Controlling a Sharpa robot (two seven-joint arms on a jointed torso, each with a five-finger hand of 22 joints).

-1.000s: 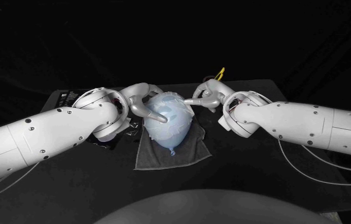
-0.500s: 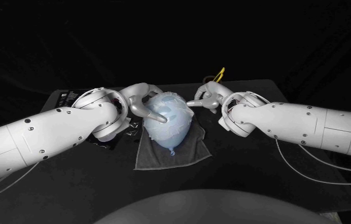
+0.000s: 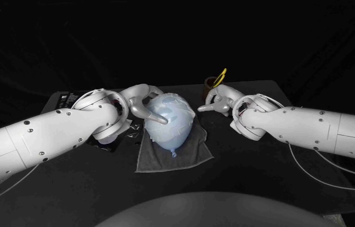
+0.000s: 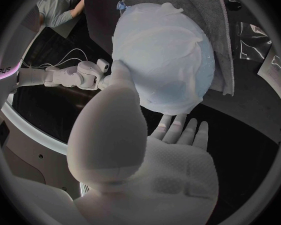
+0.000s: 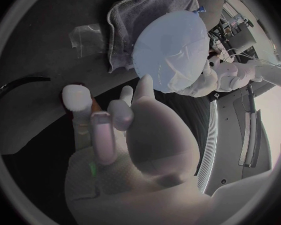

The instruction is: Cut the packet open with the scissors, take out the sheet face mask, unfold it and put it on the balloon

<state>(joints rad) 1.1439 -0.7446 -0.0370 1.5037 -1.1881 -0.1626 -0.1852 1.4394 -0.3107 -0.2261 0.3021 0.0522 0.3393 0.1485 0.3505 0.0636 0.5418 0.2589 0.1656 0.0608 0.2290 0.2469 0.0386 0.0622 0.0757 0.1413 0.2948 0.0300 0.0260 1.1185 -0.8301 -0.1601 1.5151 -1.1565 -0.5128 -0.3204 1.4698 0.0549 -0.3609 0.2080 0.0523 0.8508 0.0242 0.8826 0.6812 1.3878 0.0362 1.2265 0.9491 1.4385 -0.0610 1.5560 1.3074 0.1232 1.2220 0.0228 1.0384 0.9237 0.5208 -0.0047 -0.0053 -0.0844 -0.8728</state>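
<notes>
Left robot hand [image 3: 145, 103] first: fingers spread and holding the balloon steady, curved round its far end, with one fingertip pressed on the mask [image 4: 165, 55]. I read that as pinning the wet sheet so it can't slide while the balloon is kept from rolling. The right robot hand [image 3: 214, 102] hangs just beside the balloon's other flank, not touching it, fingers loosely apart and nothing in them. I'd judge it's standing clear so I can check the fit. The mask lies draped over the balloon's upper side, a few folds showing at one edge, so placing looks nearly done and only smoothing is left. The balloon rests on a grey towel [image 3: 181, 156], its knot toward me; the cloth probably keeps it from skating on the black table [image 3: 244, 186]. Behind the right robot hand stands a brown cup [image 3: 212, 83] with the yellow scissors [image 3: 222, 74] parked upright in it, out of reach of stray fingers. Beside the towel lies clear film [image 5: 87, 35], likely the spent packet.
</notes>
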